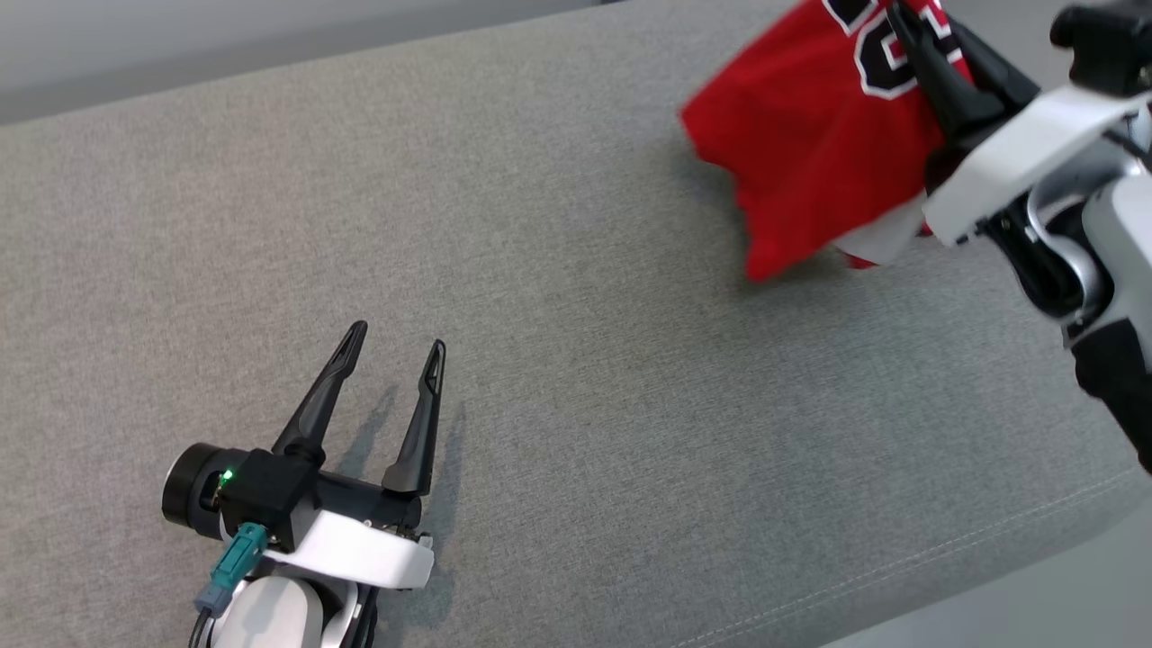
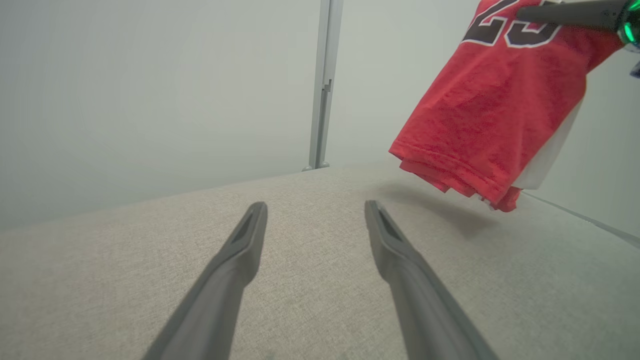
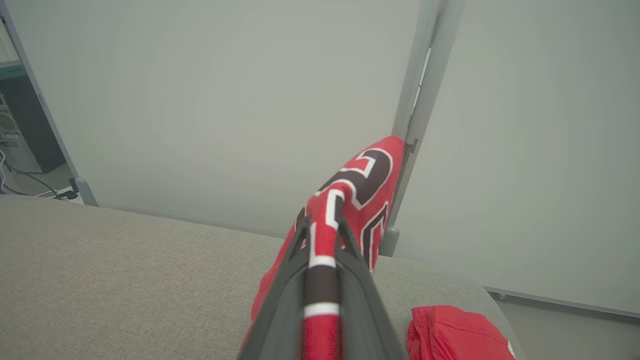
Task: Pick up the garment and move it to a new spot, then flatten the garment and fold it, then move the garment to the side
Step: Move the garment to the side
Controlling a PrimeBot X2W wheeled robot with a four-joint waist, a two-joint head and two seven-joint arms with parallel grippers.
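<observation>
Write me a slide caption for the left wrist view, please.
Open left gripper above the grey surface; right gripper holds the red jersey aloft.

You are in a lab test bay: pale partition panels (image 3: 200,100) on metal posts (image 3: 430,75), a computer tower (image 3: 22,120) and floor cables (image 3: 30,182) behind.

Upper right, we see the garment (image 1: 810,135) hanging above the cushion (image 1: 576,297) from our right gripper (image 1: 904,27); left gripper (image 1: 399,335) lower left.
</observation>
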